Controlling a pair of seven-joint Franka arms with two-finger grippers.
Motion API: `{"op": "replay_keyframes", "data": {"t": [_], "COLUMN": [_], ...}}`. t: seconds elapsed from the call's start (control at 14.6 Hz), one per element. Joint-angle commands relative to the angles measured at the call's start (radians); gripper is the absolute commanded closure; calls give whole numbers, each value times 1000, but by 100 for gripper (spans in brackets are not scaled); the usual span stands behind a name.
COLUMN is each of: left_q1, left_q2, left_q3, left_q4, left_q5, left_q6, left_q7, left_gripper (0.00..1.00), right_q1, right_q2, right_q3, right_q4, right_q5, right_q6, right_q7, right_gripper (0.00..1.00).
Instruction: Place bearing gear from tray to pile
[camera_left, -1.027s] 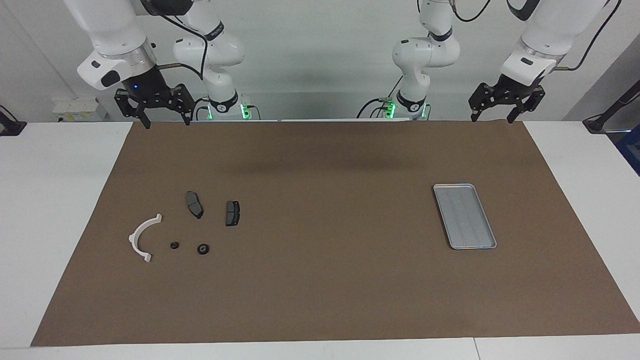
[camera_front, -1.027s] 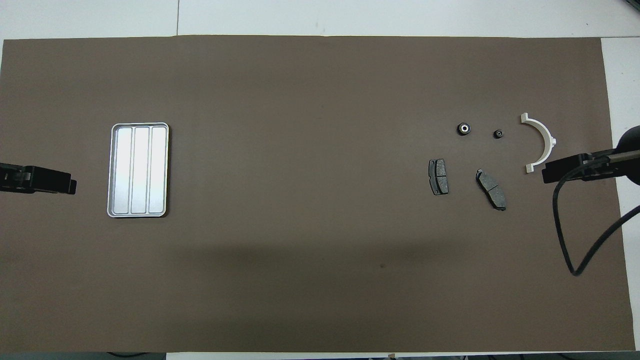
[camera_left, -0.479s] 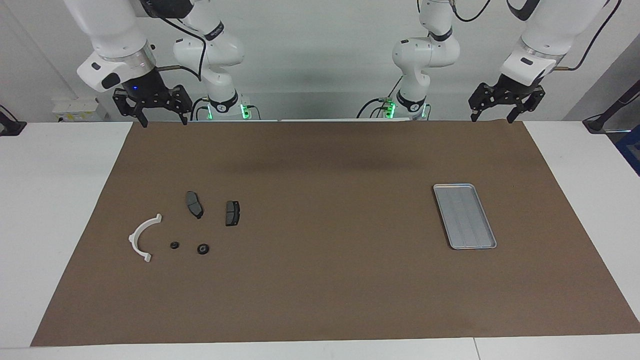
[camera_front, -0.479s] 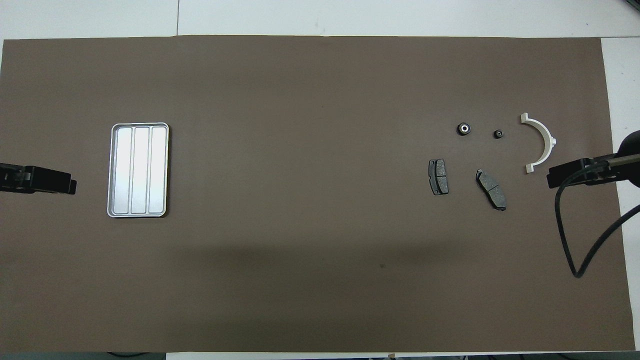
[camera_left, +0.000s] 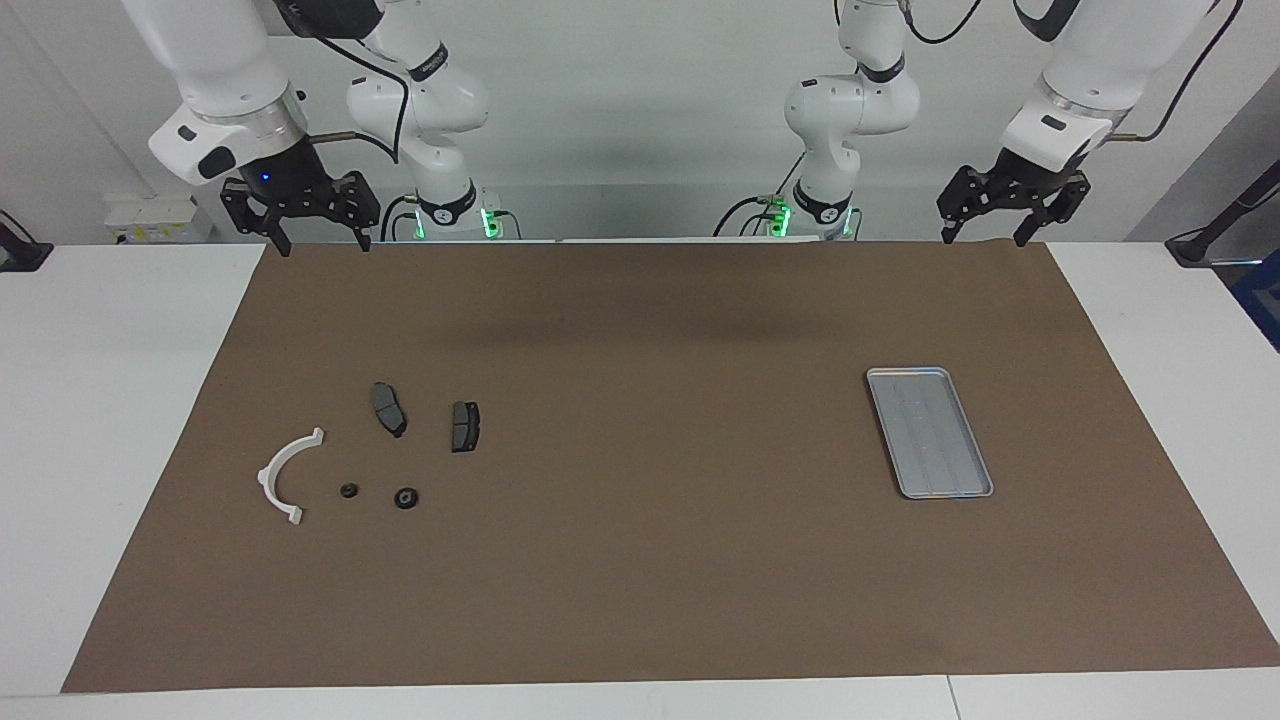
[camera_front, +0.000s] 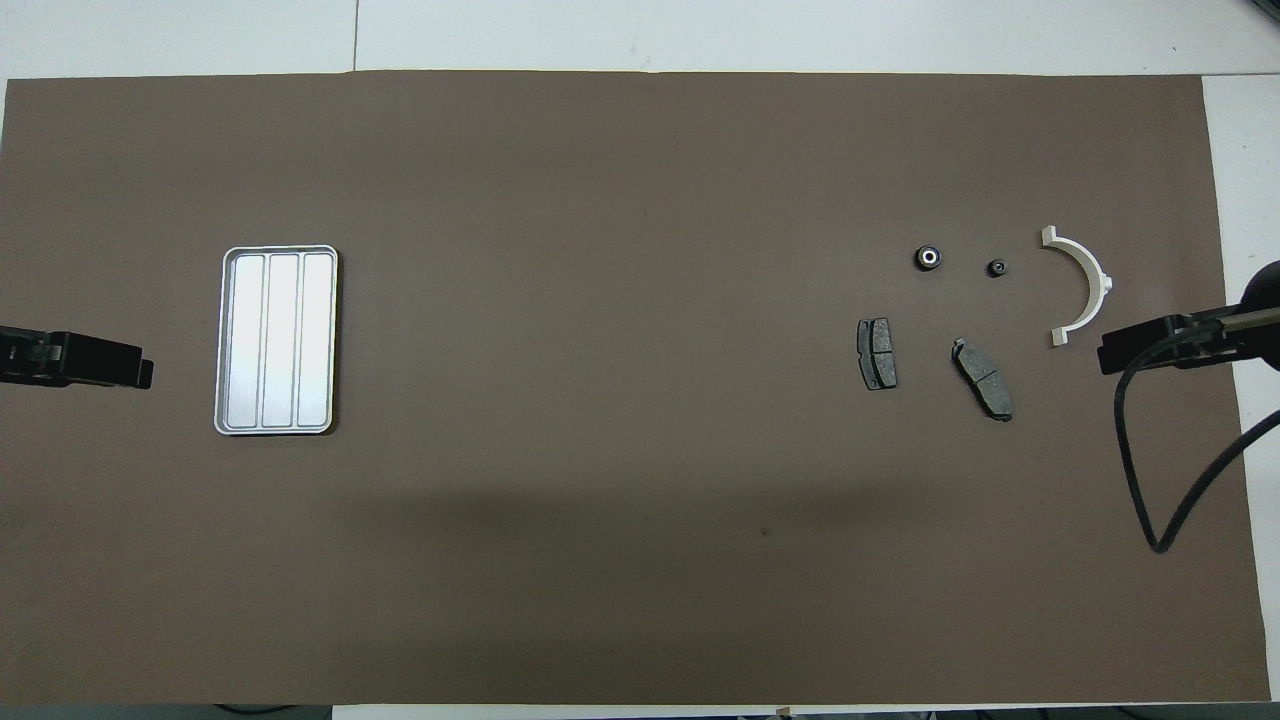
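The silver tray (camera_left: 930, 432) (camera_front: 278, 340) lies toward the left arm's end of the table and shows only its bare ribbed floor. A small dark round bearing gear (camera_left: 405, 498) (camera_front: 928, 257) with a light centre rests on the mat in the pile, beside a smaller black round part (camera_left: 348, 490). The white curved bracket (camera_left: 283, 474) and two dark brake pads (camera_left: 389, 408) (camera_left: 465, 426) lie around them. My right gripper (camera_left: 325, 246) hangs open and holds nothing over the mat's edge by the right arm's base. My left gripper (camera_left: 985, 239) waits open and holds nothing over the mat's edge by the left arm's base.
A brown mat (camera_left: 640, 560) covers most of the white table (camera_left: 100, 400). A black cable (camera_front: 1150, 480) loops down from the right arm over the mat's edge in the overhead view.
The right gripper has drawn back toward the right arm's end of the table. The left arm and all parts have stayed put.
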Motion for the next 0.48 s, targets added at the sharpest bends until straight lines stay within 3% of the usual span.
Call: {"op": "replay_keyframes", "data": {"t": [0.0, 0.41], "left_q1": [-10, -10], "left_q2": [4, 4], "left_q3": [9, 9], "left_q4": [9, 9], "left_q5": [-5, -5], "left_q6": [-11, -11], "left_q7": [-2, -2], "left_gripper": [0, 0], "right_q1": [-27, -39], "right_q2": [-13, -7], "right_q3": [18, 27], "right_q4": [-23, -23], "right_q5": [0, 7], "right_q6": [26, 44], "right_q7": [-31, -27], "right_gripper": [0, 0]}}
